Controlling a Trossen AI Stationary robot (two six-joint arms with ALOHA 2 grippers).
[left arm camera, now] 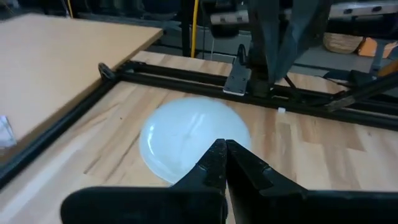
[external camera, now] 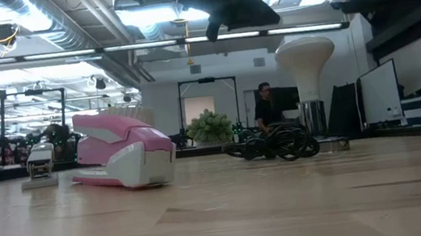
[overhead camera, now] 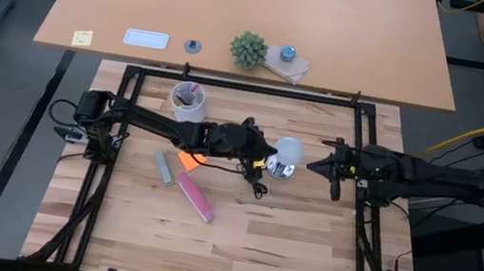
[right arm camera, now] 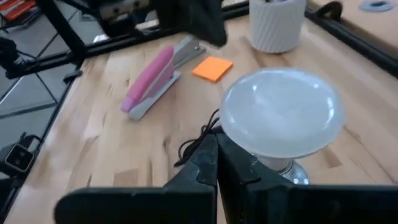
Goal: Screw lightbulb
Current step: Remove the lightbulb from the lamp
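The white frosted lightbulb (overhead camera: 290,149) stands upright, its base in the shiny metal socket (overhead camera: 279,169) at the table's middle; the low view shows the lightbulb (external camera: 305,58) rising from the socket (external camera: 314,125). My left gripper (overhead camera: 263,155) is shut just left of the bulb; in the left wrist view the bulb's dome (left arm camera: 186,134) lies just beyond its shut tips (left arm camera: 221,151). In the low view it hangs above and beside the bulb, apart from it. My right gripper (overhead camera: 312,165) is shut to the right of the bulb (right arm camera: 283,118), apart from it.
The socket's black cord (overhead camera: 257,184) coils beside it. A pink stapler (overhead camera: 196,197), a grey stapler (overhead camera: 164,168) and an orange sticky note (overhead camera: 188,158) lie left of the middle. A white cup with pens (overhead camera: 187,101) stands at the far left. A black frame (overhead camera: 249,88) rims the table.
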